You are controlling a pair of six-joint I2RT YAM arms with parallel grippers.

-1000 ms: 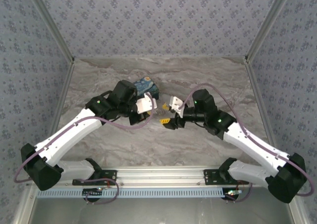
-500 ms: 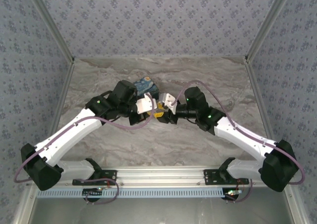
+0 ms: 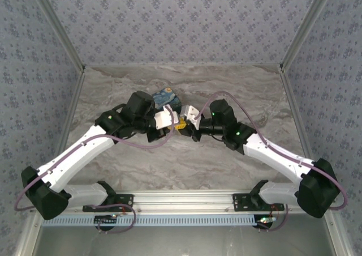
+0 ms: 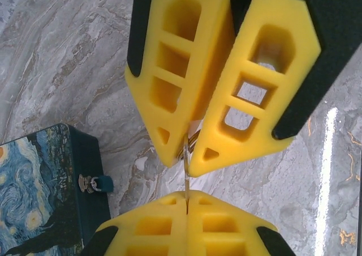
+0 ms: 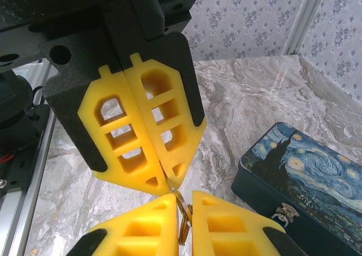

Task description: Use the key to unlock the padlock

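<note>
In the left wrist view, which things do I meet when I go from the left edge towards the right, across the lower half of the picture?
Starry Night box → metal clasp on the box's front wall → key, near the middle of the picture.

The two arms reach in from the near corners of the bench [image 3: 243, 86] and meet over its middle. There the left pincer [image 4: 186, 196] and the right pincer [image 5: 182, 198] stand tip to tip. The key [image 4: 186, 175] sits between them, its blade in the left one's closed tips and its ring in the right one's. A box [image 3: 167, 99] lies on the bench just behind the left pincer, with the padlock [image 4: 93, 183] on its side wall.
</note>
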